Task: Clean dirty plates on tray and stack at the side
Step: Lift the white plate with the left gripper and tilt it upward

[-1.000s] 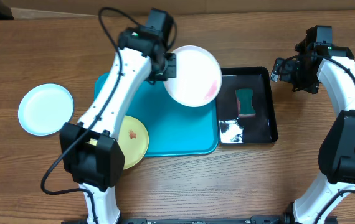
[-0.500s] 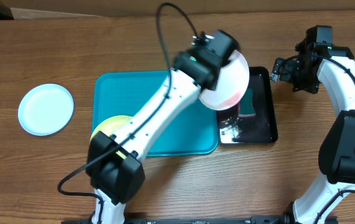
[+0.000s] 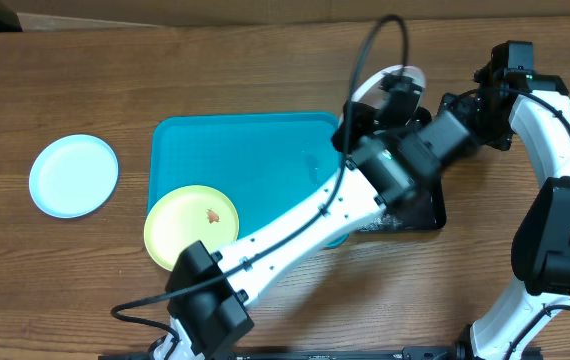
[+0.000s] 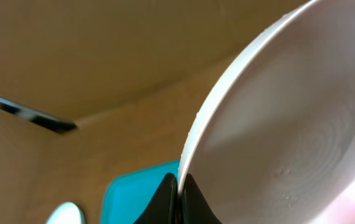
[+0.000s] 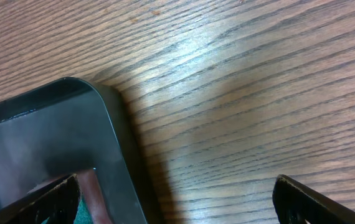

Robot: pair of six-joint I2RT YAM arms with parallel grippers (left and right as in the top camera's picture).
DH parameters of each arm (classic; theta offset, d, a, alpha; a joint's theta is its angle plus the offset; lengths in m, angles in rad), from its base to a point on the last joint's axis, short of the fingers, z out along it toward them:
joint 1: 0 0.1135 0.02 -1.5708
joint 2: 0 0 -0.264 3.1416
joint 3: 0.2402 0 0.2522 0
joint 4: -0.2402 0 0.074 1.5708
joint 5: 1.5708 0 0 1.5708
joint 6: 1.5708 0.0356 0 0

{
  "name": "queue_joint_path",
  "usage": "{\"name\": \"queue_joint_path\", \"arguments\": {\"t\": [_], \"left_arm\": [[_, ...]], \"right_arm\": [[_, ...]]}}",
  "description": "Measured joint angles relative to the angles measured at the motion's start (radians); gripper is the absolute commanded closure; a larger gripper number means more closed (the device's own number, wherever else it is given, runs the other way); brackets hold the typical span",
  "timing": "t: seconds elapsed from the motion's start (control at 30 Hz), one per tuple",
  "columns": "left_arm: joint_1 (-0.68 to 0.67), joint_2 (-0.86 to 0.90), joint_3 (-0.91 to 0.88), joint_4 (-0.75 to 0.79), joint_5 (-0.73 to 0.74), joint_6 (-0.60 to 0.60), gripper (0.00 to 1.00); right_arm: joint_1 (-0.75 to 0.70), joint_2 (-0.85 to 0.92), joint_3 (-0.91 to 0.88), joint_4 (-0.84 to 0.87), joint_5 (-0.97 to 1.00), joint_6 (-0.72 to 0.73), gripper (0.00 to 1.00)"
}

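My left gripper [image 3: 393, 100] is shut on the rim of the white plate [image 3: 389, 76], holding it tilted on edge above the far end of the black tray. In the left wrist view the fingertips [image 4: 179, 194] pinch the plate's edge, and the white plate [image 4: 289, 124] fills the right side. The yellow-green plate [image 3: 192, 227], with a reddish smear, lies on the turquoise tray [image 3: 265, 160] at its near left corner. The mint-blue plate [image 3: 74, 176] rests on the table to the left. My right gripper [image 3: 449, 110] hangs open beside the black tray's far right corner, holding nothing.
The black tray [image 3: 431, 205] sits right of the turquoise tray, mostly covered by my left arm. The right wrist view shows its rounded corner [image 5: 53, 137] and bare wood between the fingers [image 5: 40, 202].
My left arm swung the white plate rightward from above the turquoise tray to over the black tray, uncovering the yellow-green plate. The right arm has not moved.
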Motion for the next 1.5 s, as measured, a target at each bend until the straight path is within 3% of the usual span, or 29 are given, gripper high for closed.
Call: {"name": "queue_joint_path", "arguments": {"t": [0.23, 0.6, 0.9, 1.5], "left_arm": [[-0.099, 0.000, 0.039, 0.070, -0.219, 0.076, 0.96], [-0.120, 0.000, 0.040, 0.206, -0.388, 0.229, 0.96], [-0.120, 0.000, 0.041, 0.289, -0.430, 0.357, 0.96], [-0.120, 0.000, 0.041, 0.288, -0.436, 0.381, 0.96]], "right_arm": [[0.000, 0.000, 0.000, 0.000, 0.000, 0.000, 0.00], [0.000, 0.000, 0.000, 0.000, 0.000, 0.000, 0.00], [0.000, 0.000, 0.000, 0.009, 0.000, 0.000, 0.00], [0.000, 0.000, 0.000, 0.011, 0.000, 0.000, 0.00]]}}
